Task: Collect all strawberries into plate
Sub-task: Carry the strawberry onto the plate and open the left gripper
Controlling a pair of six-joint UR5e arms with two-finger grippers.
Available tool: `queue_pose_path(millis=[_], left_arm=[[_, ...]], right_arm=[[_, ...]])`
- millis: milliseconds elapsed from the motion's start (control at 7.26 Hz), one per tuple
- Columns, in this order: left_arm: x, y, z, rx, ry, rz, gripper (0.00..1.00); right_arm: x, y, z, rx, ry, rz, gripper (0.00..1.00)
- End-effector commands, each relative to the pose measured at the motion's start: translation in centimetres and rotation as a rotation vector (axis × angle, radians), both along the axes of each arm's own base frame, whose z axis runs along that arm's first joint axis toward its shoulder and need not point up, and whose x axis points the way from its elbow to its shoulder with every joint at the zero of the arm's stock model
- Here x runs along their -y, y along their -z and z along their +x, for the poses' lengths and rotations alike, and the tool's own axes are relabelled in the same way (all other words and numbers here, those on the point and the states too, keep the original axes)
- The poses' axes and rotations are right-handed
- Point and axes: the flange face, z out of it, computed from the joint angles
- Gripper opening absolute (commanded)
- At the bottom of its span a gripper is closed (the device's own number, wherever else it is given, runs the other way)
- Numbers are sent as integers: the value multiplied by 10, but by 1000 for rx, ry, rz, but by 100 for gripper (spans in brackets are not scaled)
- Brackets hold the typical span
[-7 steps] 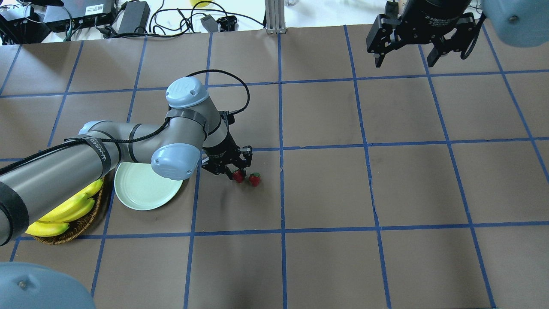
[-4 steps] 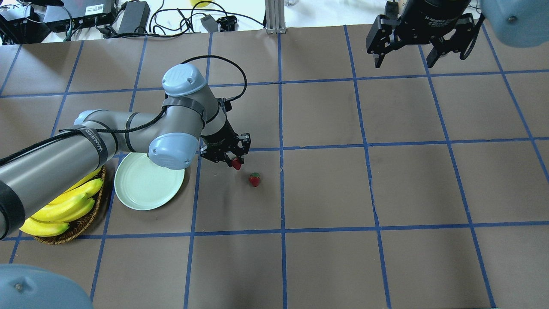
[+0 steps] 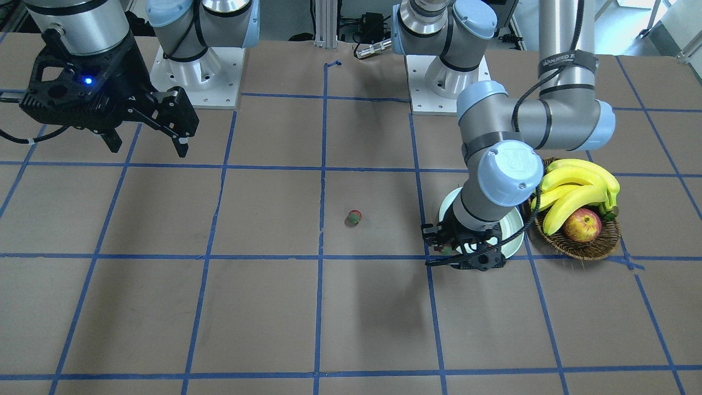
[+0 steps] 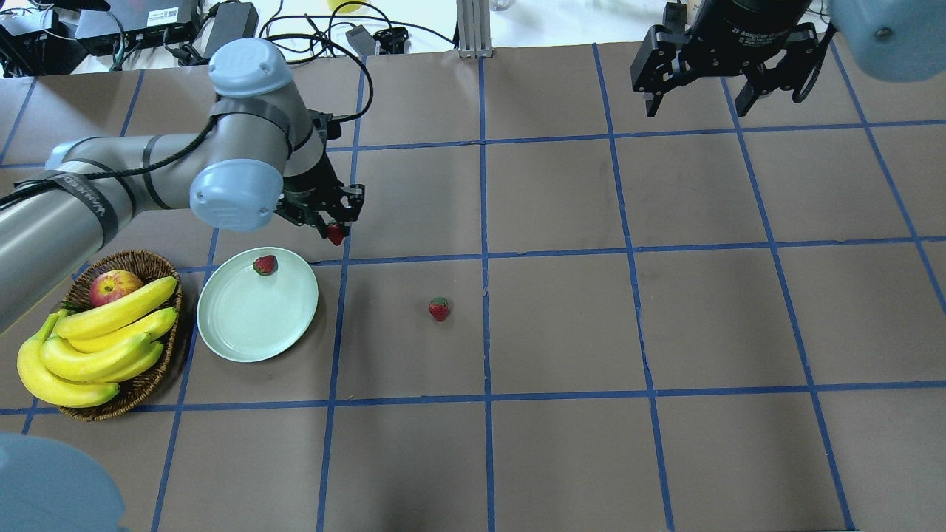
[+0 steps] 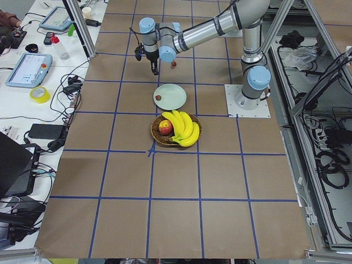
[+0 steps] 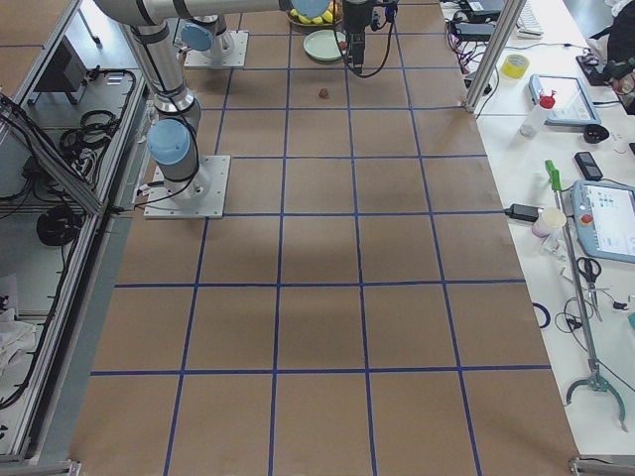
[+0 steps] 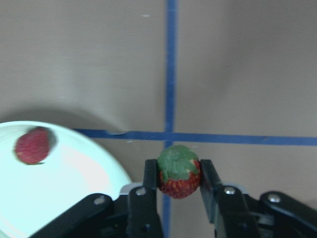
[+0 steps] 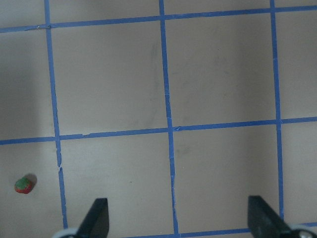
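Left hand [image 4: 336,227] grips one strawberry [image 7: 178,171] just beyond the plate [image 4: 244,336]; its drop spot lies back toward the robot, beside the plated strawberry [image 4: 265,264]. Third strawberry [image 4: 439,309] sits on the tabletop [image 4: 562,325].

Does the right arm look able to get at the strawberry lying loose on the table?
Probably yes. The right gripper is open and empty, and the loose strawberry sits alone on bare table. The left gripper, holding another strawberry, is off near the plate, out of the way.
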Motion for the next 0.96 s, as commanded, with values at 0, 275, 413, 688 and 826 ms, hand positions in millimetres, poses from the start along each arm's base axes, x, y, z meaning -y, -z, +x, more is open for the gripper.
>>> queue_pose_path(millis=[0,275,413,688,826], left_arm=[[-5,16,67,106,-13,101,0],[-21,27,85,110,-37,149,0],[-31,38,87,100,-34,173,0],[-31,37,95,138,-41,176,0],[-32,39,95,130,-35,181,0]], right_arm=[[0,0,0,0,-1,-1,100],[0,0,0,0,-1,1,100],[0,0,0,0,0,-1,100],[0,1,0,0,-1,2,100],[-1,0,0,0,-1,1,100]])
